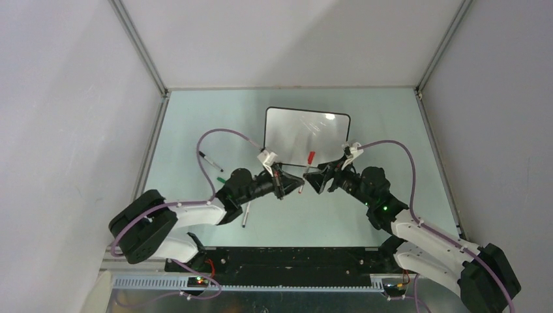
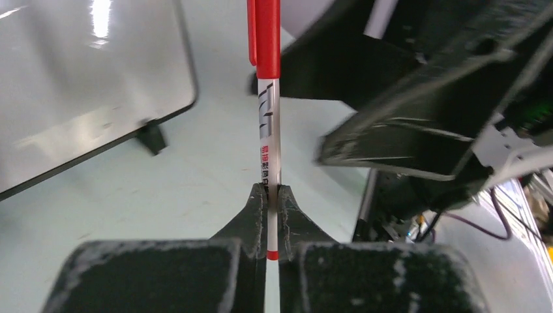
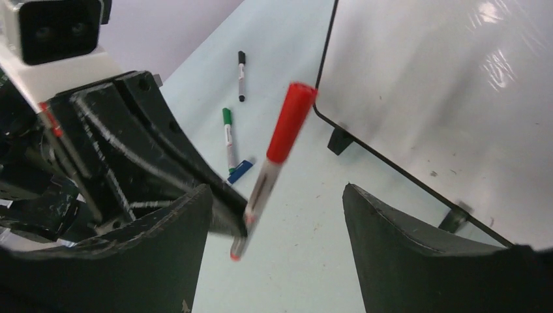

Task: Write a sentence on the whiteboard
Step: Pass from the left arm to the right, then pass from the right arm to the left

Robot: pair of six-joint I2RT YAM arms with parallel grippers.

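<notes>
The whiteboard (image 1: 306,134) stands at the back middle of the table, its face (image 3: 456,85) plain glossy white; the sentence is out of view. My left gripper (image 1: 287,184) is shut on a white marker with a red cap (image 2: 269,117), clamped near its tail end (image 2: 273,195), with the cap pointing at the board. My right gripper (image 1: 315,177) faces it from the right, open. In the right wrist view the marker (image 3: 270,166) slants between that gripper's wide-apart fingers (image 3: 275,195), touching neither.
On the table left of the board lie a black marker (image 3: 240,75), a green marker (image 3: 227,134) and a blue cap (image 3: 240,171). Another pen (image 1: 246,214) lies beside the left arm. The board's small black feet (image 2: 151,138) rest on the pale green table (image 1: 385,130).
</notes>
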